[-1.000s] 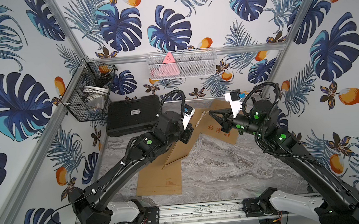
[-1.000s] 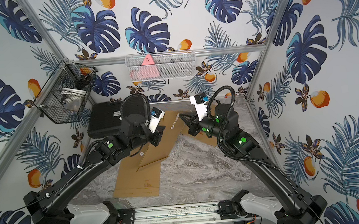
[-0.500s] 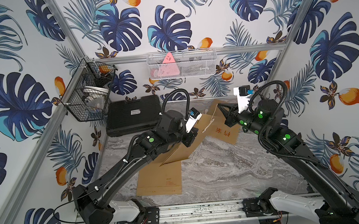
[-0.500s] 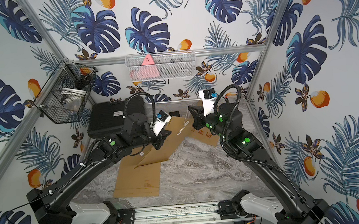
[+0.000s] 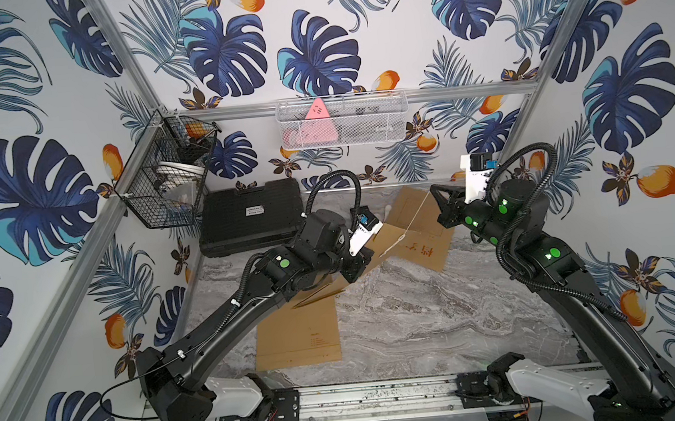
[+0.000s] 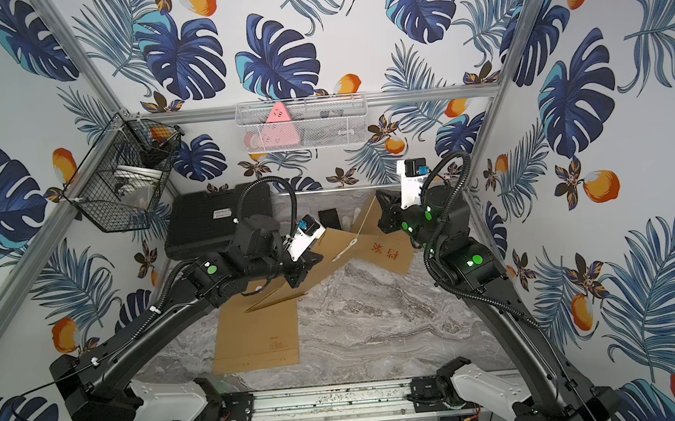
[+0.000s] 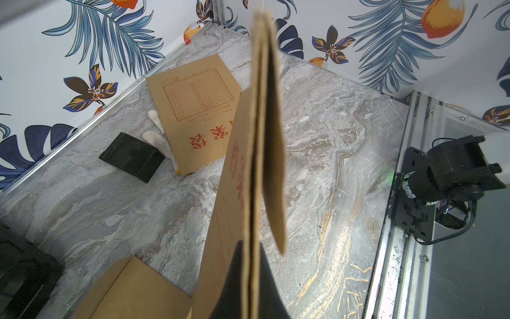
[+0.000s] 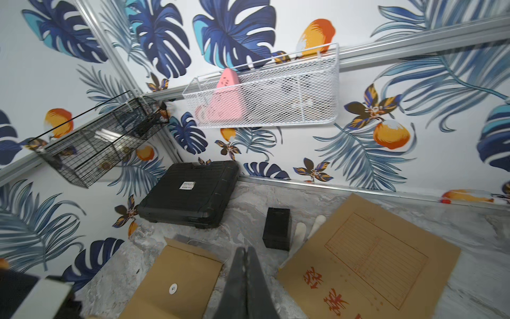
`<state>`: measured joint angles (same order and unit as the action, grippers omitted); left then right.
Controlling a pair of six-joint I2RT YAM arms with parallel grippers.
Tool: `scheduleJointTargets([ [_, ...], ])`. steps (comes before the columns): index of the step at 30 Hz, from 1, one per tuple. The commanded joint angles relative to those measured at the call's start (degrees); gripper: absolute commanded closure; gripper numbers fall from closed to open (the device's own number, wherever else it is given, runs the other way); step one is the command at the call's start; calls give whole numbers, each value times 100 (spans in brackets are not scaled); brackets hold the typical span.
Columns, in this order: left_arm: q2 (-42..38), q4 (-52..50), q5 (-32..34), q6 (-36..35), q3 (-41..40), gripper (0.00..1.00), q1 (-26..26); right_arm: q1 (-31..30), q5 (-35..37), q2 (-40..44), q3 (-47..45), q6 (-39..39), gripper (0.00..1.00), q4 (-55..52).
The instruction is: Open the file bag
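Above the grey marble counter [image 5: 420, 316], left gripper [image 7: 250, 265] jaws clamp the brown paper file bag [image 7: 237, 187]; right gripper [image 5: 434, 189] jaws, clenched apparently on its white string [image 5: 415, 216], should unwind it steadily outward.

file bag [image 7: 234, 221]: matt kraft paper; table [image 7: 331, 165]: smooth marble-look

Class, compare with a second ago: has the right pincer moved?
Yes. The right pincer, pulling the string, has drawn away from the black case toward the back wall.
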<state>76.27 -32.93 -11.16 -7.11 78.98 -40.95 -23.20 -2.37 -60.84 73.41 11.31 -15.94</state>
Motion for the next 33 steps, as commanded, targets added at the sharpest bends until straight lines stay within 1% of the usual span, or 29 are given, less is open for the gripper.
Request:
scheduleJointTargets([
  [1, -87, -97, -70, -80, -13, 100, -1, 199, -22, 52, 16, 176, 100, -143],
  [6, -234, 77, -216, -21, -38, 100, -1, 389, -12, 116, -2, 238, 100, -277],
  [9, -415, 340, -319, 144, -113, 100, -1, 419, -84, 191, -35, 202, 100, -287],
  [12, -671, 782, -253, 491, -267, 100, -1, 421, -242, 328, -136, 153, 100, -147],
  [16, -966, 1524, -46, 1114, -552, 100, 16, 421, -638, 516, -308, 64, 100, 208],
  [20, -1022, 2082, -115, 1654, -664, 100, 72, 417, -808, 514, -362, 79, 100, 294],
  [24, -965, 2332, -372, 1974, -601, 100, 271, 414, -629, 466, -395, 150, 100, 157],
  [28, -958, 2618, -800, 2299, -594, 100, 647, 414, -282, 377, -389, 178, 100, -165],
  [33, -975, 2771, -1150, 2499, -550, 100, 922, 413, -210, 331, -481, 187, 100, -260],
])
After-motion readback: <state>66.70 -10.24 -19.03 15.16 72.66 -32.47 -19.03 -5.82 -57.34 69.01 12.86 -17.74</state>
